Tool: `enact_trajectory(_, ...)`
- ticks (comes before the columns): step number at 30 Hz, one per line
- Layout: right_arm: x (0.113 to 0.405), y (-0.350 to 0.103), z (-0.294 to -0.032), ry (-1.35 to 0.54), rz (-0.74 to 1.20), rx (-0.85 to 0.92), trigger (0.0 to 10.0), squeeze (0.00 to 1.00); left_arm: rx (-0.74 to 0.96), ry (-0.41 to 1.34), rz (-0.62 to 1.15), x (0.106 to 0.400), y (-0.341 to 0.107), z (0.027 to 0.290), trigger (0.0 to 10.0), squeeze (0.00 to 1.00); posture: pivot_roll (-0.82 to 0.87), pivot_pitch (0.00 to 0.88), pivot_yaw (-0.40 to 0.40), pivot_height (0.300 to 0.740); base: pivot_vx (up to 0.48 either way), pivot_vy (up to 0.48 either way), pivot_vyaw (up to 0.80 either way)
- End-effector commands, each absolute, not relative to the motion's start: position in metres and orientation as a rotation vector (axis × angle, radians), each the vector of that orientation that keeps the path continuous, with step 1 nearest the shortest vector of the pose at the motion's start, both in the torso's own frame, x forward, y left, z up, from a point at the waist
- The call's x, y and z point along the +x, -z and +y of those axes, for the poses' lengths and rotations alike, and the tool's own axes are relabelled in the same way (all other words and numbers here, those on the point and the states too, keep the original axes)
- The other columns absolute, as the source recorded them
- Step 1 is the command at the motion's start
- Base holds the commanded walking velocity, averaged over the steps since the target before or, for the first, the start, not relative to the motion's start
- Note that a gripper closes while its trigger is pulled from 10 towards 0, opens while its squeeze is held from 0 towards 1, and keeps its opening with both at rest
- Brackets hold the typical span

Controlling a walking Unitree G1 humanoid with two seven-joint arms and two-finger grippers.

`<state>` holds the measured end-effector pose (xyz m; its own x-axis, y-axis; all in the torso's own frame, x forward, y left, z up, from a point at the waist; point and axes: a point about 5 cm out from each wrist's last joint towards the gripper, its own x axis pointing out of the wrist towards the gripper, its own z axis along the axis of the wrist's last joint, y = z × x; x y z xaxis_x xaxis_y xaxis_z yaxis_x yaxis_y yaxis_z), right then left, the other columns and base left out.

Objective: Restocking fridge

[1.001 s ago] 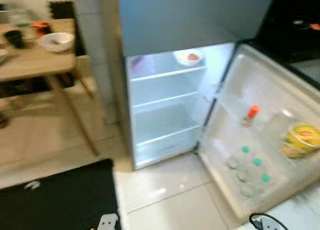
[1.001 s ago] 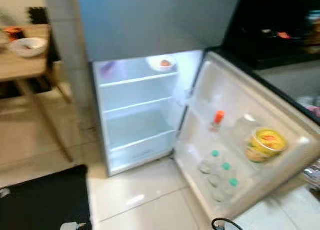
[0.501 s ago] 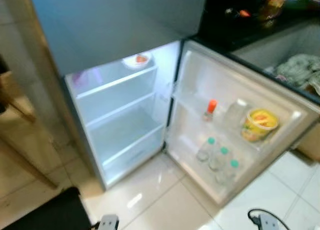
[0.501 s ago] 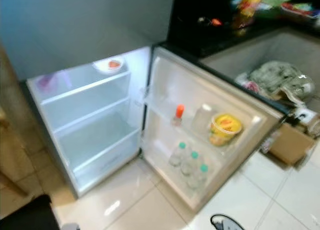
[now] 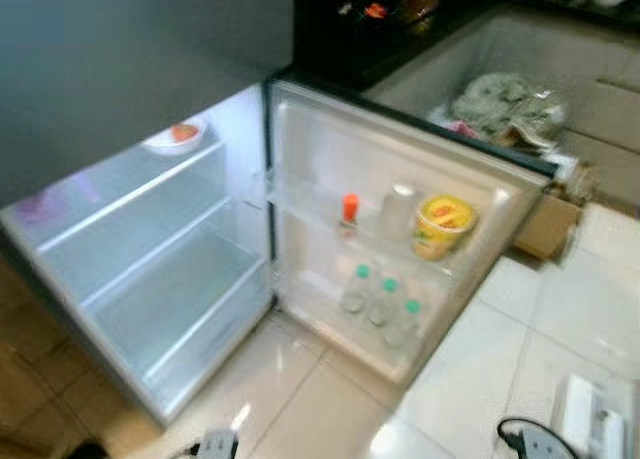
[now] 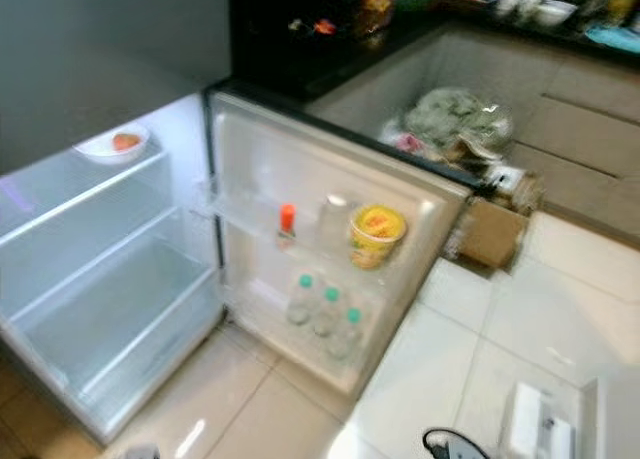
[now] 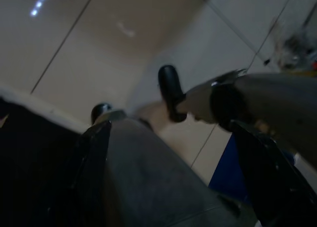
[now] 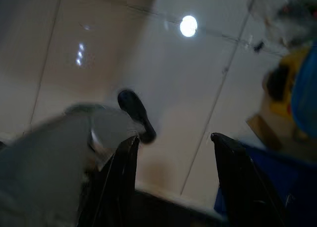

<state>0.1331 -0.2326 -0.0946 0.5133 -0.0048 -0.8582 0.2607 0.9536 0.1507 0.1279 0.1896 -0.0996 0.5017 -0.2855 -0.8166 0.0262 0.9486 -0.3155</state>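
The grey fridge (image 5: 150,279) stands open ahead and to the robot's left, its glossy plastic shelves nearly bare; round-capped water bottles (image 5: 380,309) and a yellow tub (image 5: 443,225) fill the door racks. Left tool (image 7: 163,153) and right tool (image 8: 171,182) hang low, fingers apart, empty, over shiny floor tiles (image 5: 560,319)

Yellow tub (image 5: 443,225) – orange-capped bottle (image 5: 349,213) – grey fridge (image 5: 330,169)
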Motion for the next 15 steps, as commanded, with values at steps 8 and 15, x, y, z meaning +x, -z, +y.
enact_trajectory(8, 0.1365, 0.0931, -0.2337, 0.171, 1.008, 0.275, 10.0, 0.0, -0.286, 0.205, 1.055, 0.1216, 0.1021, 0.1859, 10.0, 0.0, -0.07, 0.062, -0.045, 0.74, 0.0, -0.124, 0.0)
enact_trajectory(15, 0.1368, 0.0929, -0.2339, 0.172, 1.006, 0.274, 10.0, 0.0, -0.292, 0.207, 1.057, 0.1211, 0.1023, 0.1851, 10.0, 0.0, -0.07, 0.062, -0.046, 0.74, 0.0, -0.339, 0.0)
